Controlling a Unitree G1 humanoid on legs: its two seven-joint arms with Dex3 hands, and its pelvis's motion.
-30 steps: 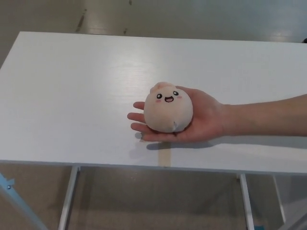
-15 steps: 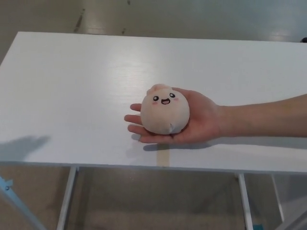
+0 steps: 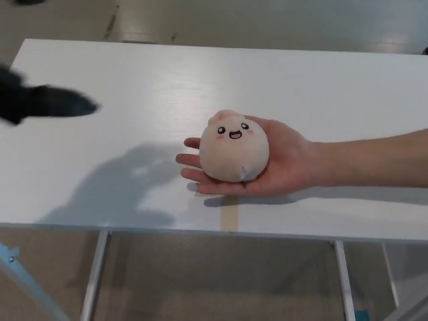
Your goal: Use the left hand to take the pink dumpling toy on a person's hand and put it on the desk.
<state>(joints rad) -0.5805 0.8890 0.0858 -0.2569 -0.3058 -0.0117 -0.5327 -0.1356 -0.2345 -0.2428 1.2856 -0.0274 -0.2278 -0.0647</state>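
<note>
Blurred black left hand (image 3: 43,103) enters upper left, its finger spread unreadable; the round pink plush dumpling toy (image 3: 234,148) sits mid-frame on a person's open palm (image 3: 281,164). Best approach: descend from above, clear of their fingers.

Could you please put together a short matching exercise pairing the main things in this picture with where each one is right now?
Things:
1. pink dumpling toy
2. person's hand
3. left hand
4. desk

Places:
A. entering from the picture's left edge, blurred
B. palm up above the desk, reaching in from the right
C. resting on the open palm
D. under everything, white top

Pairs: 1-C, 2-B, 3-A, 4-D
</note>
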